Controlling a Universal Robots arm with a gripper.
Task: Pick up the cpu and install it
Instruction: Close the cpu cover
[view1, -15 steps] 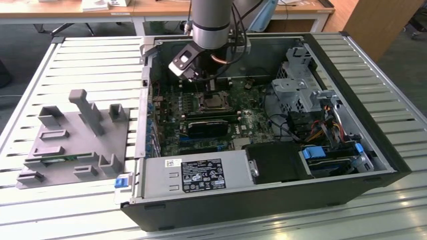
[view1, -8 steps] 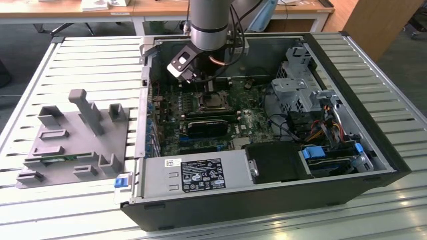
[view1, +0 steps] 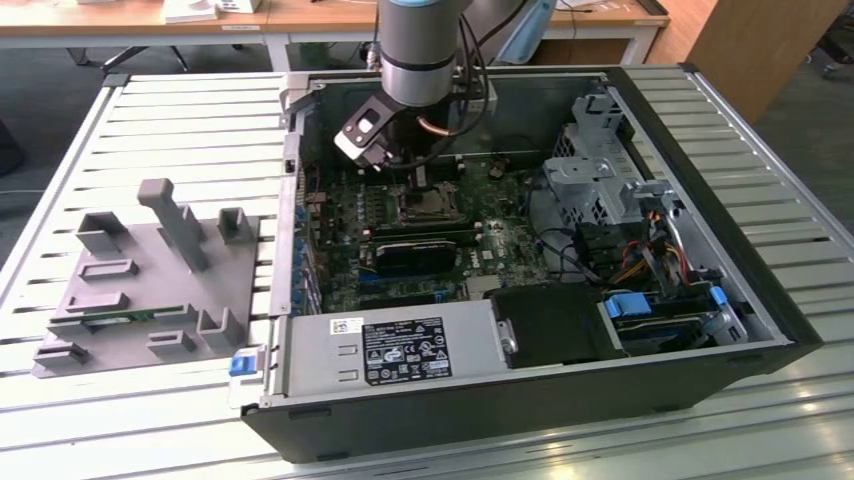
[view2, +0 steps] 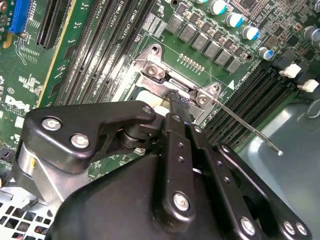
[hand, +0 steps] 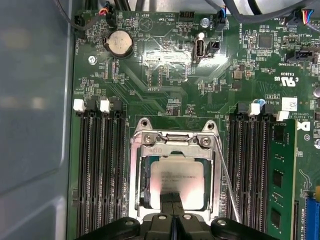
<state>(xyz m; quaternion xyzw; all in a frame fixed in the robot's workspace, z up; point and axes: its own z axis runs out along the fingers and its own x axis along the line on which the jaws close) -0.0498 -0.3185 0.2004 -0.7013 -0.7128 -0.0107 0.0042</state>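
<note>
**Pincer over the seated chip inside the open computer case**

The small flat square cpu (hand: 176, 176) with its shiny silver-grey metal top lies flat in the metal socket frame (hand: 175, 145) on the green motherboard (hand: 170, 95), bordered by the frame on every side. In the first wrist view the black pincer (hand: 173, 199) stands with its two fingertips pressed together, holding nothing, their ends at the cpu's near edge; whether they touch the metal top cannot be told. A thin steel socket lever (hand: 227, 185) slants up beside the frame, free of it. Black memory slots (hand: 100, 170) run on both sides of the socket, and a long green memory stick (hand: 280, 185) sits in one of them.

In the exterior view the grey robot arm (view1: 420, 50) reaches down into the open black computer case (view1: 534, 400), which lies on a white slatted surface (view1: 174, 130). A grey moulded parts holder (view1: 147, 290) stands on the surface toward the exterior view's left, just beside the case.
</note>
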